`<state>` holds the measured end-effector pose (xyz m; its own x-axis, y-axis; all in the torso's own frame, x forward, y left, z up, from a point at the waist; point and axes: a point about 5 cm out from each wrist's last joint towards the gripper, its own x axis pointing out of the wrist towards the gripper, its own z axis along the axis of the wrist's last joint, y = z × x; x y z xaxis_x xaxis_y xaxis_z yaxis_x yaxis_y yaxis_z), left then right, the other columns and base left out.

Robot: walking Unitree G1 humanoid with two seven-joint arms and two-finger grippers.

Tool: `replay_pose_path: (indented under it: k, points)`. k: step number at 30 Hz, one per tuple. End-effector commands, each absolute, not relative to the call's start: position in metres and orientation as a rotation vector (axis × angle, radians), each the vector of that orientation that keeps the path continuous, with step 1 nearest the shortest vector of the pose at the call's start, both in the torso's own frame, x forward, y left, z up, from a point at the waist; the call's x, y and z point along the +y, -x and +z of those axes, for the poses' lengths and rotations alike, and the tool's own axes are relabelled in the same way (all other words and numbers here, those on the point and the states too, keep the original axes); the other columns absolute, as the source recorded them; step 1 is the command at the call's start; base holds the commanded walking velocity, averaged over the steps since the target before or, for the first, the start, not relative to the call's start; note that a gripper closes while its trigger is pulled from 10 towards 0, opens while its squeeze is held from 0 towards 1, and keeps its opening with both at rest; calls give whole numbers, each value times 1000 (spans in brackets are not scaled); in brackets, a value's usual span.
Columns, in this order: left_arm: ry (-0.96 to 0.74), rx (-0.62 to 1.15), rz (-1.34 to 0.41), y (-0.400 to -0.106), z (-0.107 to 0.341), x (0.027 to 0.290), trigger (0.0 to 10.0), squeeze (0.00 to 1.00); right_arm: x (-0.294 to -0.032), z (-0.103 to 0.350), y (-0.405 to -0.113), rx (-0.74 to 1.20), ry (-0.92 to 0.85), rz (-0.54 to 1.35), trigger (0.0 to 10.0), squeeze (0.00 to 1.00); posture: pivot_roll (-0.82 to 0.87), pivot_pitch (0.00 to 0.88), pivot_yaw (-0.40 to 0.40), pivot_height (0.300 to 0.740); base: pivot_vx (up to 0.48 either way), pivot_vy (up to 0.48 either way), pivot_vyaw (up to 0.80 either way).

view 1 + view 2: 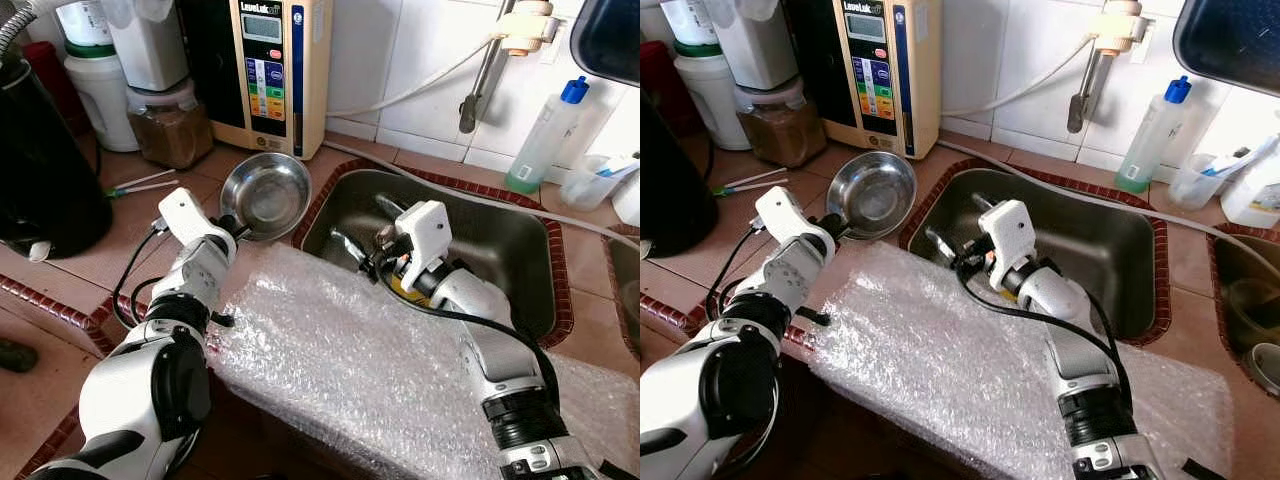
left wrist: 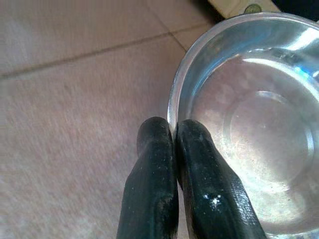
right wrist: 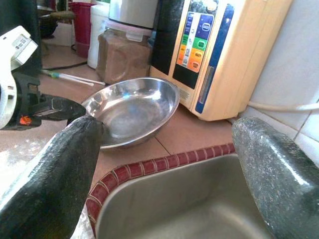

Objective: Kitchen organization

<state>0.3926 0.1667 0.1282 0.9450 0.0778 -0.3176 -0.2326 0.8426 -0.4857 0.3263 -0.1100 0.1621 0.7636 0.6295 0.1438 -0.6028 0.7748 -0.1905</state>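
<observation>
Left eye view: left gripper [image 1: 228, 224] pinches the steel bowl [image 1: 266, 195] at its 7 o'clock rim, on the counter [image 1: 90, 255] beside the sink [image 1: 520, 250].
Right wrist view: right gripper [image 3: 164, 164], fingers spread apart, hovers over the sink's edge, facing the bowl.

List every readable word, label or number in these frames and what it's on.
"LeveLuk" (the rest is cut off): top front of the cream water machine by the wall.
Coloured buttons and small display on that machine: too small to read.
White tag on the left end effector wrist: print blurred.
Spray bottle, jars, steel bowl: no legible text.
</observation>
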Motion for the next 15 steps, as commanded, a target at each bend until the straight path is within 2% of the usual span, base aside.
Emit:
replay_pose_path:
  k: [1,4,5,6,7,8,9,15]
  points:
    - [502,311,172,-387,118,168,0,0,-110,176,-329,-249,115,672,10000,1000,29,0,0,740,0,0,0]
    - [455,223,142,-388,125,164,0,0,-108,182,-331,-258,53,668,10000,1000,32,0,-5,740,0,0,0]
    - [452,183,124,-388,127,160,0,0,-107,184,-333,-256,32,671,10000,863,33,0,-8,740,0,0,0]
    - [450,167,117,-388,128,158,0,0,-106,184,-334,-254,22,673,10000,863,34,0,-10,740,0,0,0]
    - [449,159,113,-388,129,157,0,0,-106,184,-334,-252,16,675,10000,396,34,0,-10,740,0,0,0]
    - [451,139,91,-387,130,153,0,0,-105,184,-335,-248,6,674,10000,396,35,0,-14,740,0,0,0]
    - [461,91,74,-387,134,149,0,0,-102,184,-336,-243,-2,679,10000,0,35,0,-16,740,0,0,0]
    - [438,-47,13,-385,149,139,0,0,-94,184,-338,-230,-16,691,10000,0,39,0,-26,740,0,0,0]
